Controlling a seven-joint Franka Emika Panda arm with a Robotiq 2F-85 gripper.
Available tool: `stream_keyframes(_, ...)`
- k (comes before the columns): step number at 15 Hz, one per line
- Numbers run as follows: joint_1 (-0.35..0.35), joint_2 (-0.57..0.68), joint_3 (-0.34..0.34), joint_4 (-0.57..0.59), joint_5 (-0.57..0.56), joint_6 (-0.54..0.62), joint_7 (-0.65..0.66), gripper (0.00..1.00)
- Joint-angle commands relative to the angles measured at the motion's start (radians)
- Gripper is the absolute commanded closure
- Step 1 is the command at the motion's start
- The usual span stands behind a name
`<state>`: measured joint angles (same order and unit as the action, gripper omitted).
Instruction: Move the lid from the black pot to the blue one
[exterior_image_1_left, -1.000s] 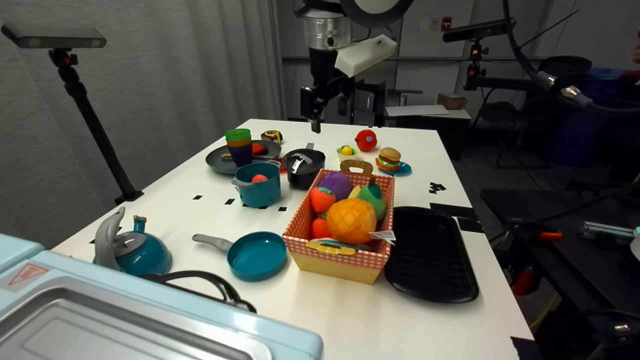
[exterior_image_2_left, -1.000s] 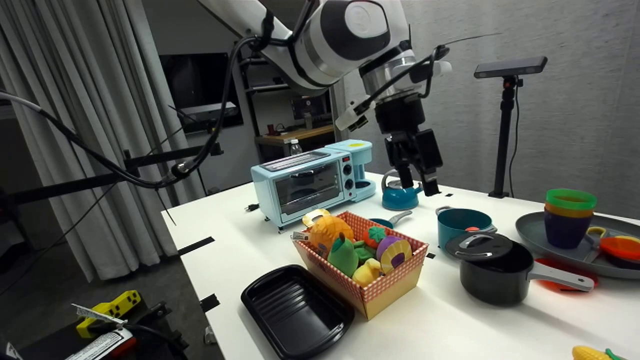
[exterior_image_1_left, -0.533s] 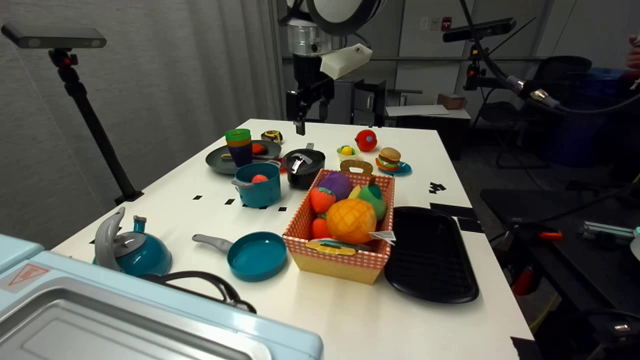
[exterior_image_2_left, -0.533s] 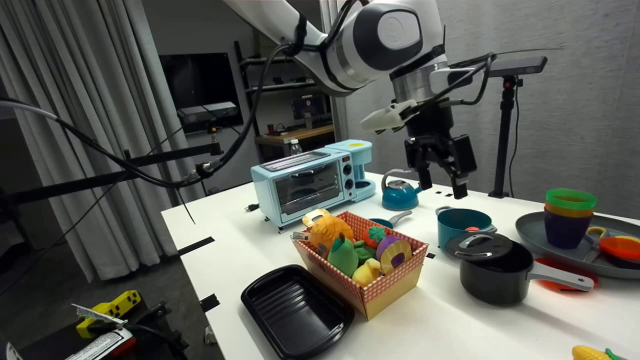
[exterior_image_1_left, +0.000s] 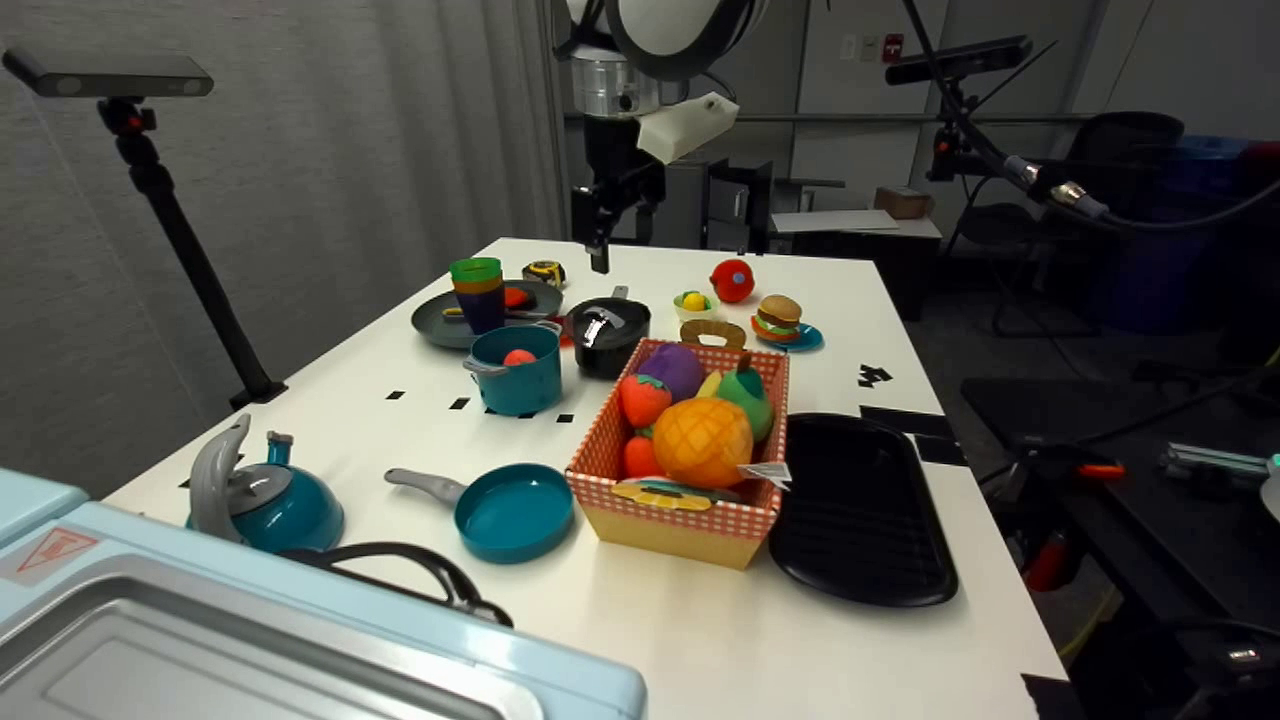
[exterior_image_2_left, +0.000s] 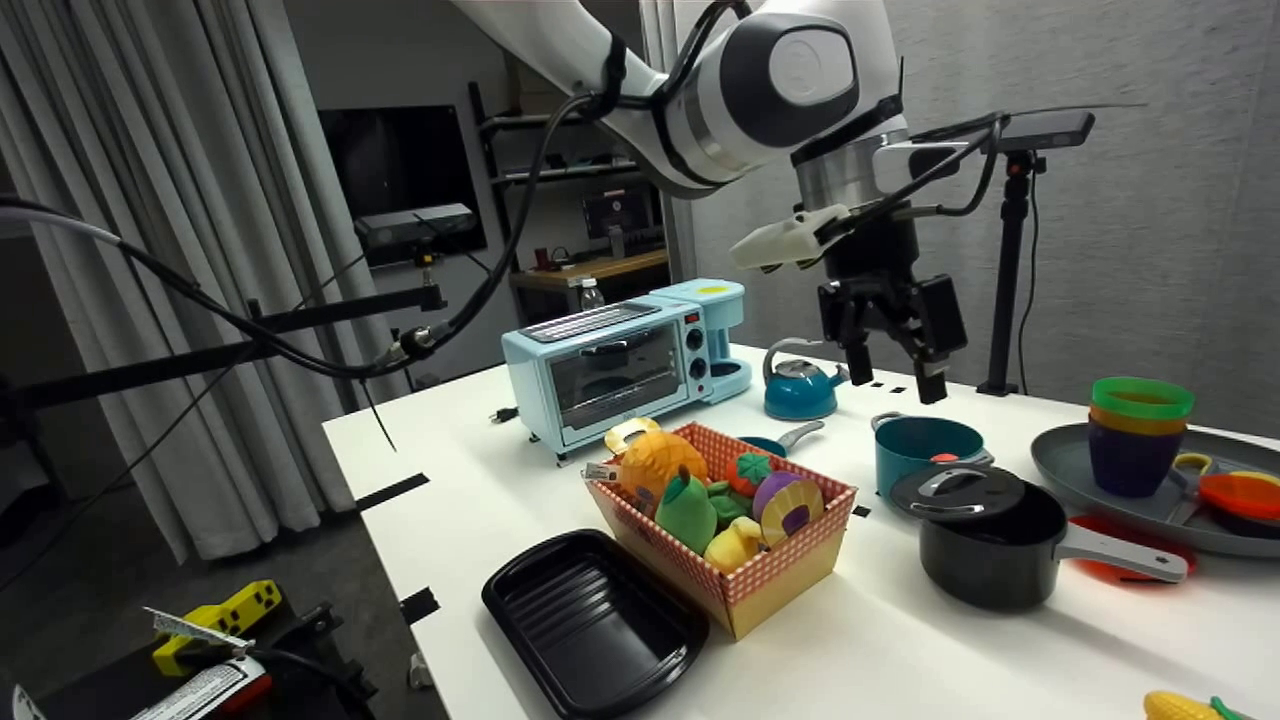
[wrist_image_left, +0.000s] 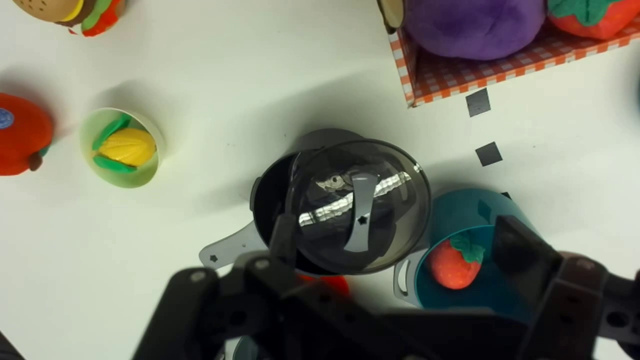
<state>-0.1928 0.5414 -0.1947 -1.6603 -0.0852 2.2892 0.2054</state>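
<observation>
As the lid (wrist_image_left: 387, 215) carries only a narrow grey handle (wrist_image_left: 362, 215), the gripper (exterior_image_2_left: 897, 382) hangs pointing downward above the table (exterior_image_2_left: 850, 670), I suppose to close across this handle from the top; its fingers (wrist_image_left: 283, 242) stand wide apart and have hold of nothing. The lid lies on the black pot (exterior_image_2_left: 985, 570), displaced from the centre, so part of the mouth is uncovered. Just beside, nearer to the long table edge where the camera stand (exterior_image_2_left: 1003, 260) is, the blue pot (exterior_image_1_left: 522, 387) is open, with a toy strawberry (wrist_image_left: 452, 267) inside. In the wrist view, the gripper's body and one finger hide much of this pot. Whether the lid touches its rim, I cannot make out.
</observation>
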Motion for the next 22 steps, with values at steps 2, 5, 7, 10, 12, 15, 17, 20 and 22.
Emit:
stream_keyframes(2, 0.007, 0.013, -0.01, 0.012, 0.001, 0.004, 0.004, 0.0)
stream_keyframes(5, 0.008, 0.051, -0.024, 0.044, -0.012, 0.01, 0.025, 0.0)
stream_keyframes(7, 0.006, 0.079, -0.031, 0.062, -0.015, 0.013, 0.03, 0.0)
stream_keyframes(10, 0.016, 0.133, -0.043, 0.091, -0.024, 0.008, 0.05, 0.0)
stream_keyframes(12, 0.016, 0.171, -0.044, 0.112, -0.027, 0.015, 0.049, 0.0)
stream_keyframes(15, 0.006, 0.237, -0.038, 0.177, -0.02, -0.002, 0.027, 0.0)
stream_keyframes(17, 0.0, 0.278, -0.037, 0.228, -0.019, -0.014, 0.014, 0.0)
stream_keyframes(20, -0.005, 0.329, -0.041, 0.298, -0.019, -0.022, 0.01, 0.0)
stream_keyframes(22, -0.008, 0.355, -0.043, 0.334, -0.018, -0.023, 0.008, 0.0)
